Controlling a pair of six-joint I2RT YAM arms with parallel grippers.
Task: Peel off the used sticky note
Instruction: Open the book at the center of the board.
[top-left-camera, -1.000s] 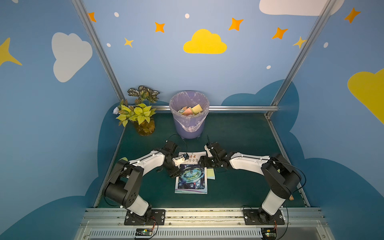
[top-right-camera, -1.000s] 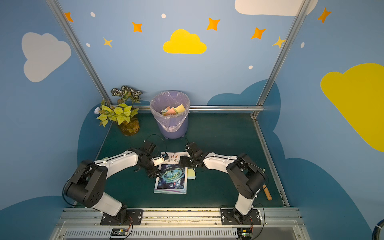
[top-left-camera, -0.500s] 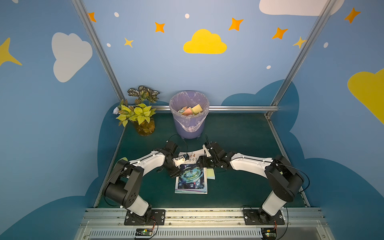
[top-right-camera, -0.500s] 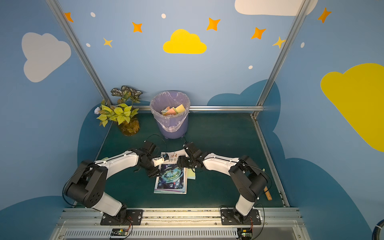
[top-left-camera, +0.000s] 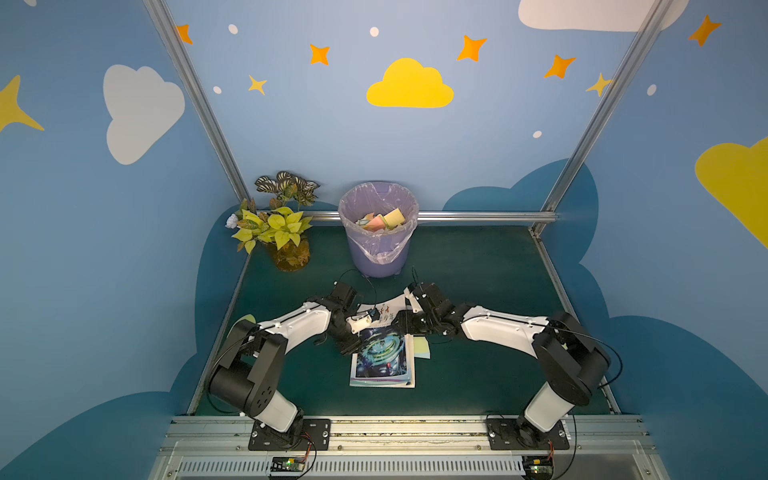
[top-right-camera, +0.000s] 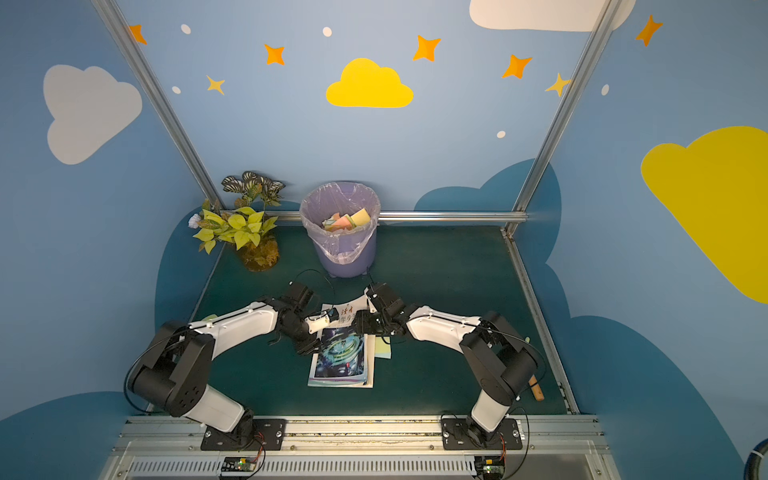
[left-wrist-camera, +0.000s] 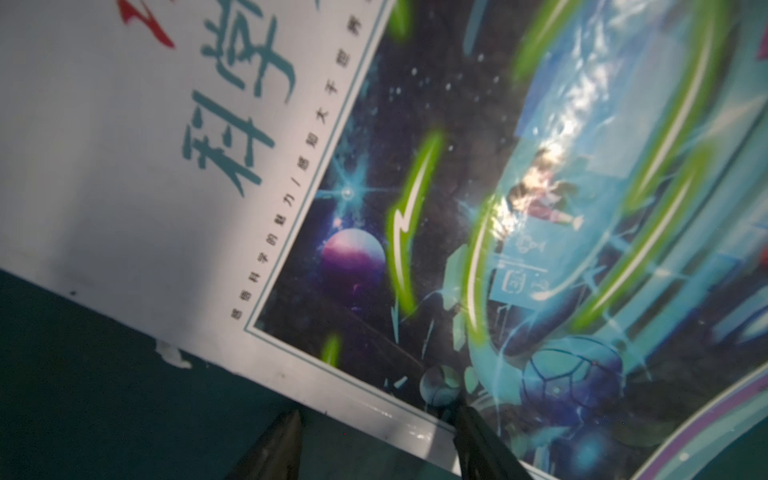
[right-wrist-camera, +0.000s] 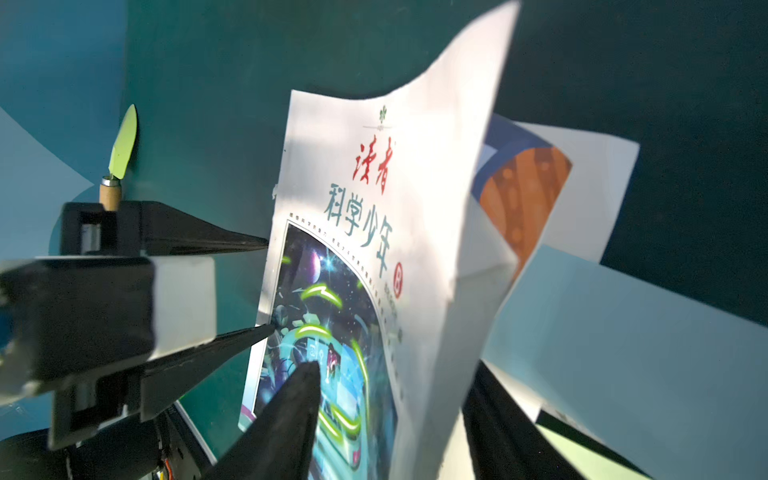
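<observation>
A magazine (top-left-camera: 382, 361) with a space-themed cover lies on the green table in both top views. A pale yellow sticky note (top-left-camera: 422, 347) (top-right-camera: 383, 349) pokes out from under its right edge. My left gripper (left-wrist-camera: 376, 415) is open at the magazine's left edge, one finger on the cover and one over the table; it also shows in the right wrist view (right-wrist-camera: 268, 286). My right gripper (right-wrist-camera: 395, 374) is open at the far right corner, with the curled-up cover (right-wrist-camera: 440, 208) standing between its fingers. Inner pages (right-wrist-camera: 623, 332) show behind the cover.
A lilac bin (top-left-camera: 378, 232) lined with a bag and holding crumpled notes stands at the back, and a potted plant (top-left-camera: 282, 232) at the back left. A wooden-handled tool (right-wrist-camera: 122, 145) lies at the table's left edge, and another wooden handle (top-right-camera: 537, 388) at the right edge.
My right gripper has shifted slightly left over the magazine's far corner, and the cover there has curled up. Both grippers' jaws have narrowed a little. The left arm has stayed put.
</observation>
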